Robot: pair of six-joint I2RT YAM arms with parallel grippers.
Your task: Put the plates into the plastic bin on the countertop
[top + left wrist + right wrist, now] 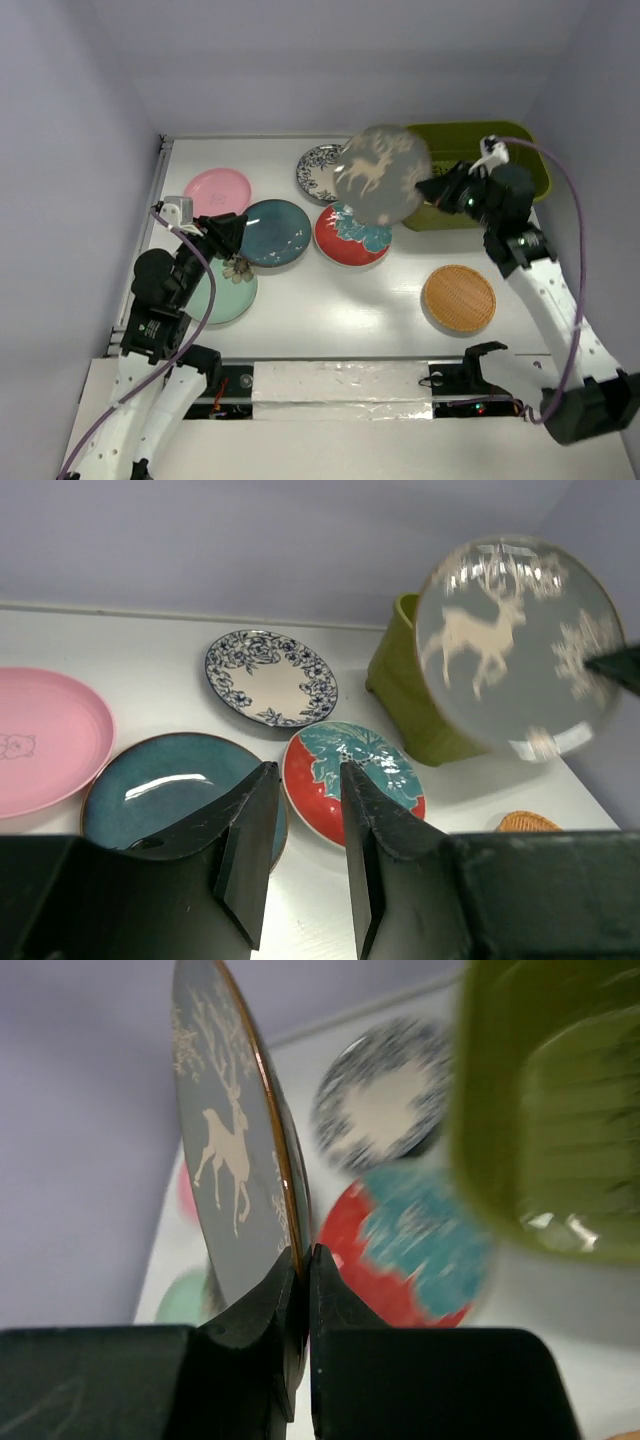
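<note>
Farthest left of the plastic bin (455, 140), the pink plate (217, 190) lies flat on the countertop (340, 310). The mint plate (225, 295) lies nearer the arm bases than it, and is partly hidden by the left arm. The left gripper (305, 780) hangs above the dark teal plate (275, 232), well apart from the bin, with its fingers spread and nothing between them.

Closer to the bin, the blue-white patterned plate (315, 170) and the red plate (350, 240) with the teal flower lie flat just off the bin's left wall.

The grey deer plate (380, 175) is off the countertop. It is raised above those two plates, with its right edge over the bin's left rim. The right gripper (303, 1260) is pinched tight on that rim edge. The right wrist view shows the plate edge-on, running straight out from the fingers, with its deer face turned away from the bin.

So the bin lies to the right of the held plate, behind the gripper's grip point. The right arm is much the nearer one. The coming move is probably a carry to the right over the rim, laying the plate down as it goes. The blurred part of the bin that shows holds no plate.

The orange-brown plate (459, 298) lies flat on the countertop on the bin's near side.
</note>
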